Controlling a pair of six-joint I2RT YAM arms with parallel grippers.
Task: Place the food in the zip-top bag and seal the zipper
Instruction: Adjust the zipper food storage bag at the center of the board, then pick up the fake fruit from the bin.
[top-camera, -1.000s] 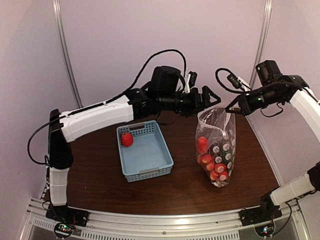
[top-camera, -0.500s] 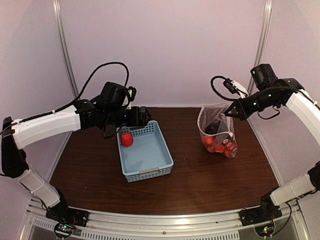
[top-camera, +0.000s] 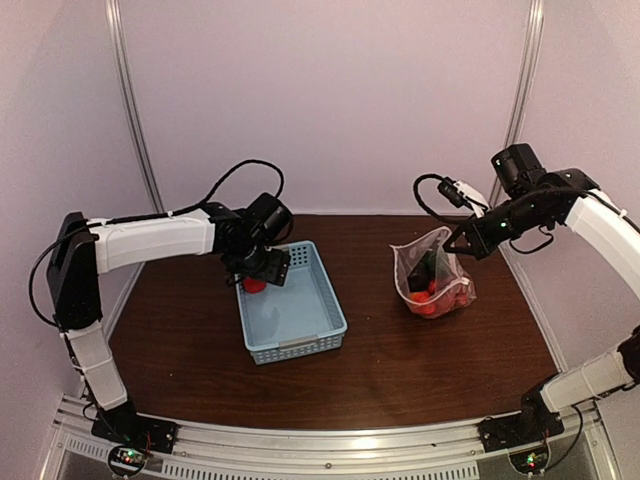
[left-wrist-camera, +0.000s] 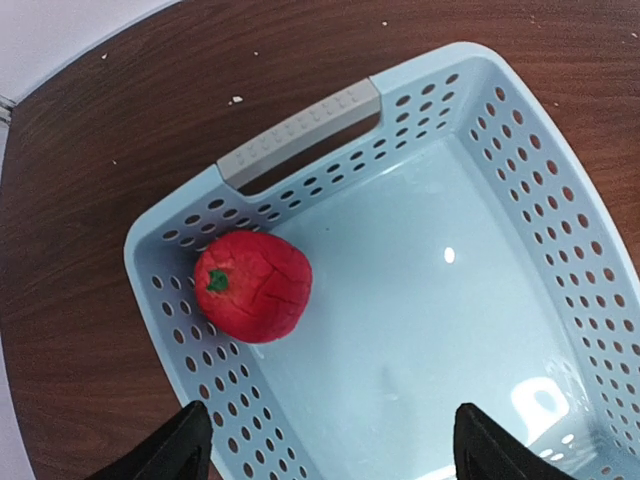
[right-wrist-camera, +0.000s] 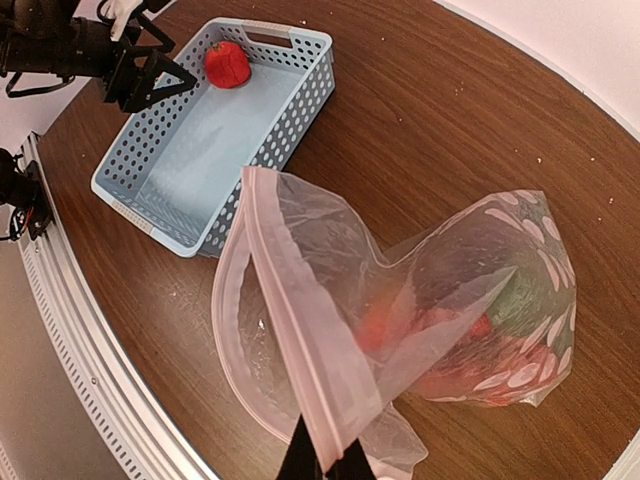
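In the left wrist view, we see the left gripper (left-wrist-camera: 335, 446) spread wide above the red tomato (left-wrist-camera: 252, 286), stem toward 9 o'clock, in the basket's (left-wrist-camera: 500, 150) 9 o'clock corner. The right gripper (right-wrist-camera: 325, 460) pinches the zip-top bag (right-wrist-camera: 480, 300) by its zipper (right-wrist-camera: 300, 340), mouth gaping toward 8 o'clock.

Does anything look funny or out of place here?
Nothing is spilled or broken. One odd bit: a single red tomato sits alone in a corner of the blue basket, while the other food is in the zip-top bag. The bag sags with its mouth gaping, pinched at its edge by the right gripper.
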